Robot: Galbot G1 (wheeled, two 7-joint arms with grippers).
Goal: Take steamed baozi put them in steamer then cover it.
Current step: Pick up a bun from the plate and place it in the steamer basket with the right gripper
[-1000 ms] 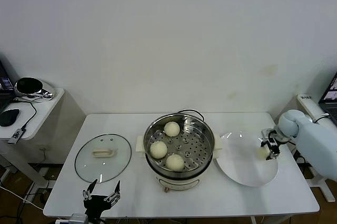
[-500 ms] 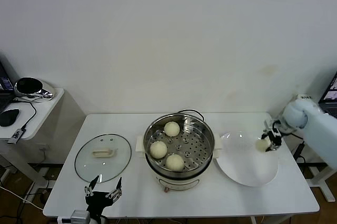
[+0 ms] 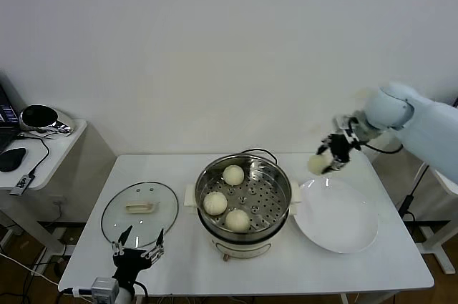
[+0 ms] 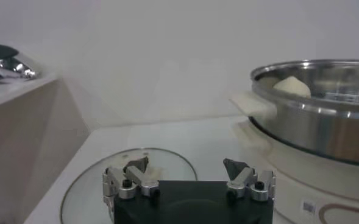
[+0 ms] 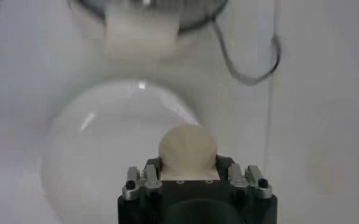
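Gripping a bun (image 3: 318, 164) between its fingers, the right gripper (image 3: 333, 154) hangs in the air above the far edge of the plate (image 3: 351, 236), between the plate and the steamer (image 3: 243, 200). From the right wrist the bun (image 5: 187, 152) shows pinched at the gripper (image 5: 188, 175), with the white plate (image 5: 94, 146) below and the steamer's cream handle (image 5: 141, 36) beyond it.

Three more buns sit on the perforated tray inside the steamer: one at the back (image 3: 233, 174), one on the left (image 3: 215, 203), one at the front (image 3: 238, 220). A black cord (image 3: 257, 152) runs from behind the pot.

The glass lid (image 3: 139, 212) lies flat on the table (image 3: 386, 268), to the left of the steamer and just apart from it, its cream bar handle (image 3: 139, 208) up.

The left gripper (image 3: 137, 255) waits at the table's near edge in front of the lid, fingers spread and empty; its wrist view shows the lid (image 4: 88, 185) just beyond the gripper (image 4: 188, 173) and the steamer wall (image 4: 316, 122) to one side.

The table is white and stands against a plain pale wall (image 3: 229, 54). A small side shelf (image 3: 50, 150) to the left carries a shiny round object (image 3: 39, 118), a dark mouse (image 3: 11, 159) and a cable.
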